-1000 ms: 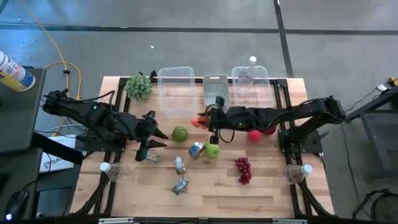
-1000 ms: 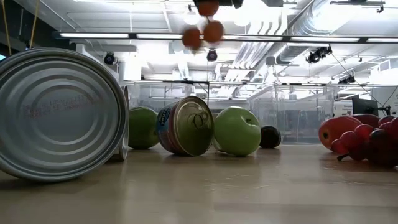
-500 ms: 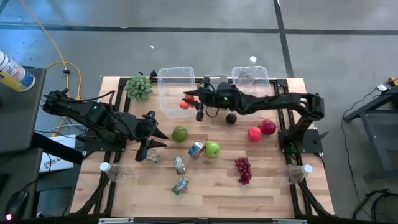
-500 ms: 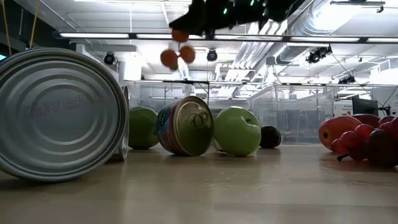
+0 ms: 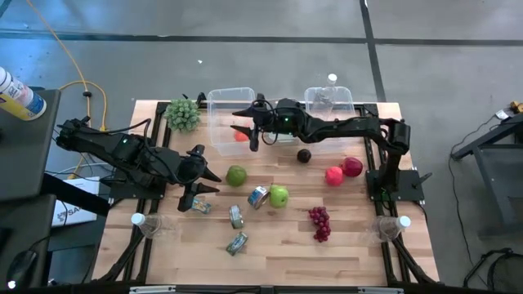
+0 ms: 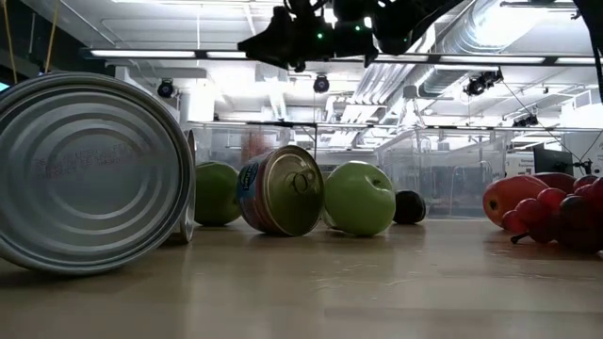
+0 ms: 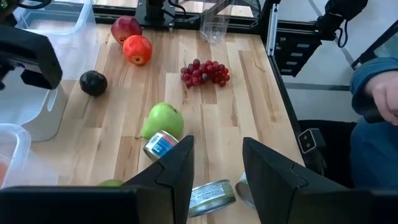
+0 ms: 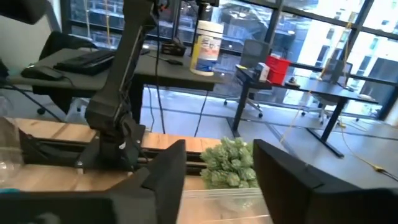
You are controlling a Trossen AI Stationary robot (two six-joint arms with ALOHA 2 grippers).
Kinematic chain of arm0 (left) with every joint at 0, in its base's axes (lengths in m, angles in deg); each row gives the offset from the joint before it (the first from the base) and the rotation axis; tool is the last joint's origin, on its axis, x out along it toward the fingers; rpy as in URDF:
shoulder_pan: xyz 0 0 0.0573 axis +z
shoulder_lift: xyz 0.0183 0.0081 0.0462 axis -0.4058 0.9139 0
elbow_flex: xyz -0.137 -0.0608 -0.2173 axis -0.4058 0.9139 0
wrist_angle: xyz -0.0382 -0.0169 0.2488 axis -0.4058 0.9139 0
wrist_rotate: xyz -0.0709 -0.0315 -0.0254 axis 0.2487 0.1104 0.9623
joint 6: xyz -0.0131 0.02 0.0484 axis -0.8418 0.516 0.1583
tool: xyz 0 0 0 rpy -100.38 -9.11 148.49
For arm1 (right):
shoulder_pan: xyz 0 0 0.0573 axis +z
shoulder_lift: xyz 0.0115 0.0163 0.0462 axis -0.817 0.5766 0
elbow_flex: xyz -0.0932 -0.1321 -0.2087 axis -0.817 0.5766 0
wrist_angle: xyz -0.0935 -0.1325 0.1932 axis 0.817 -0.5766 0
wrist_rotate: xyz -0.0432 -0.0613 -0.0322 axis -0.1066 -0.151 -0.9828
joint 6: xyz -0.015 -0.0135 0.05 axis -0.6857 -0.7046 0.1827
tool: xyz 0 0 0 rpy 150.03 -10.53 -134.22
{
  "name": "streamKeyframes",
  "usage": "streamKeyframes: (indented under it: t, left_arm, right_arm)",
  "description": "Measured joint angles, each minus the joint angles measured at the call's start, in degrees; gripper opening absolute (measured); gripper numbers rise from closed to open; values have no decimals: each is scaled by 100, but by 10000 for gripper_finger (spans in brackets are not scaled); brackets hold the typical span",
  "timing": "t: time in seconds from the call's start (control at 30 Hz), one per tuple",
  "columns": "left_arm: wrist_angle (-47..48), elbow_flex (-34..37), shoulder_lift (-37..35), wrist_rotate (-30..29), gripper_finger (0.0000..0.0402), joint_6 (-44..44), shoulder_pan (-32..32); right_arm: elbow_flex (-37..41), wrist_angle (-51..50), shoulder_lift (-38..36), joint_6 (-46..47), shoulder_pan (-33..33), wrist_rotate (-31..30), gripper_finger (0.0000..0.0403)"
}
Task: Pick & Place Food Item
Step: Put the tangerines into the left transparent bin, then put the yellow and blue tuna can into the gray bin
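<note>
A cluster of small orange-red fruits (image 5: 241, 136) lies inside the left clear container (image 5: 219, 104) at the table's far side. Just above it, my right gripper (image 5: 245, 122) hovers over the container's right part, open, with nothing between its fingers (image 8: 214, 180); it shows dark at the top of the low view (image 6: 283, 42). My left gripper (image 5: 211, 181) waits open above the table's left half, near a green apple (image 5: 236, 175), and is empty in its wrist view (image 7: 217, 168).
A second green apple (image 5: 279, 196), several cans (image 5: 258, 197), grapes (image 5: 319, 223), two red fruits (image 5: 343, 171) and a dark fruit (image 5: 304, 155) lie on the table. A leafy green bunch (image 5: 183, 113), a grey bin (image 5: 283, 117) and another clear container (image 5: 328, 110) line the far edge.
My right gripper has carried the orange-red cluster from over the table's middle toward the far left, over the left clear container, sinking a little. It has opened and let go, and the cluster has dropped into the container.
</note>
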State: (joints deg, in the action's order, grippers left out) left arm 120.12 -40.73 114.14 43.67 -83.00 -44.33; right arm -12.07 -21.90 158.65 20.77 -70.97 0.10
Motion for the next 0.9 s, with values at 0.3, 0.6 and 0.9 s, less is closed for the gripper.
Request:
streamKeyframes:
  t: [0.3, 0.6, 0.9]
  left_arm:
    - [-19, 0, -109, -81, 131, -575, -2]
    - [35, 0, -427, -111, 131, -402, -123]
    - [396, 0, -506, 140, 131, 398, -127]
  right_arm:
    - [-6, -359, -64, 478, 329, -682, 269]
    - [-9, -1277, -103, -103, 961, -1325, 257]
    - [-9, -1253, -109, -664, 1301, -1941, 255]
